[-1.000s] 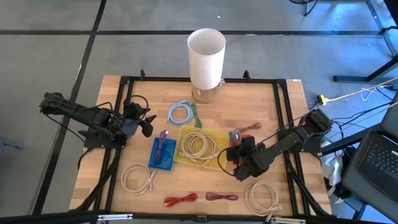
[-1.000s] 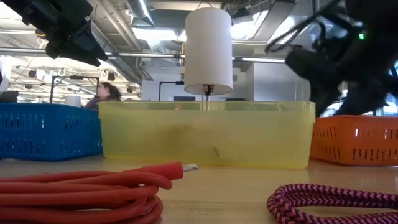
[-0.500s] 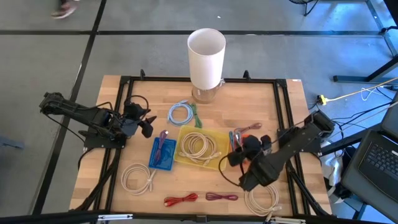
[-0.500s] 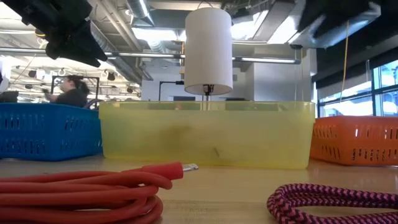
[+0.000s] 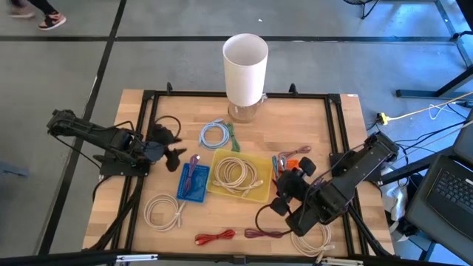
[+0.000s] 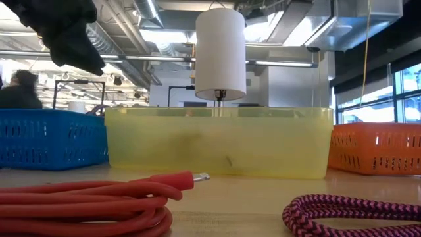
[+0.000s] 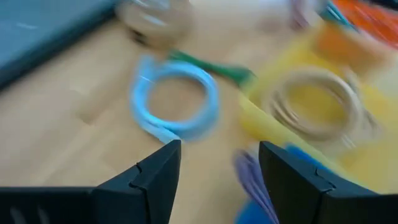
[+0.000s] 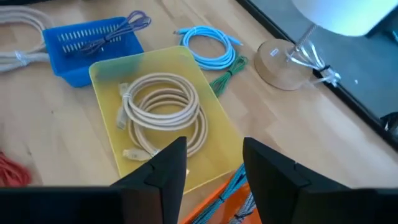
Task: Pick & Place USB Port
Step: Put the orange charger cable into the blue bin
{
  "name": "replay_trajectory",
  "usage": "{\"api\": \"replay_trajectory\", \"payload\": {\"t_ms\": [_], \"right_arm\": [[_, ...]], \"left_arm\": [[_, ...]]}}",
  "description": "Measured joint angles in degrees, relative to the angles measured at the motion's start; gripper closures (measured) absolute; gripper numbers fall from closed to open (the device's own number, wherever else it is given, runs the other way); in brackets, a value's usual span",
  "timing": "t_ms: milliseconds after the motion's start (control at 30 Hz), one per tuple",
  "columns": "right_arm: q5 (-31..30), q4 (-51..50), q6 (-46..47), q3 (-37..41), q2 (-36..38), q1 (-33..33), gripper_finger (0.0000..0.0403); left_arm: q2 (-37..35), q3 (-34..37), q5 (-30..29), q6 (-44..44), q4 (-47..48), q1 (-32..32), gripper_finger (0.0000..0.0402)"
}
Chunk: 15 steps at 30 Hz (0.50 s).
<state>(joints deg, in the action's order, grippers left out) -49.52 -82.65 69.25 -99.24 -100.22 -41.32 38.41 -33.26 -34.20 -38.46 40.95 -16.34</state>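
2 spread, empty pincers: right pincer (image 5: 284,193) just beside yellow bin's (image 5: 255,191) cream cable (image 5: 235,174).

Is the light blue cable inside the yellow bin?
No, the light blue cable lies coiled on the wooden table beside the yellow bin, which holds only a cream cable.

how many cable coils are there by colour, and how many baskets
beige cable coils: 3 (yellow basket, table left, table right)
light blue coil: 1
green cable: 1
red coil: 1
maroon braided coil: 1
purple cable in the blue basket: 1
teal and grey cables in the orange basket: 2
pinkish cable behind the orange basket: 1
baskets: 3, yellow, blue, orange
total: 11 cables, 3 baskets
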Motion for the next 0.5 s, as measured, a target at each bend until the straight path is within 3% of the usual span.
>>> {"api": "replay_trajectory", "payload": {"t_ms": [300,500], "right_arm": [[0.0,-0.1,-2.7,0.0,0.0,0.3,0.0244],[0.0,-0.1,-3.7,0.0,0.0,0.3,0.0244]], "left_arm": [[3.5,0.0,25.2,4.2,0.0,-2.8,0.0192],[10.5,0.0,33.5,1.7,0.0,-9.7,0.0192]]}}
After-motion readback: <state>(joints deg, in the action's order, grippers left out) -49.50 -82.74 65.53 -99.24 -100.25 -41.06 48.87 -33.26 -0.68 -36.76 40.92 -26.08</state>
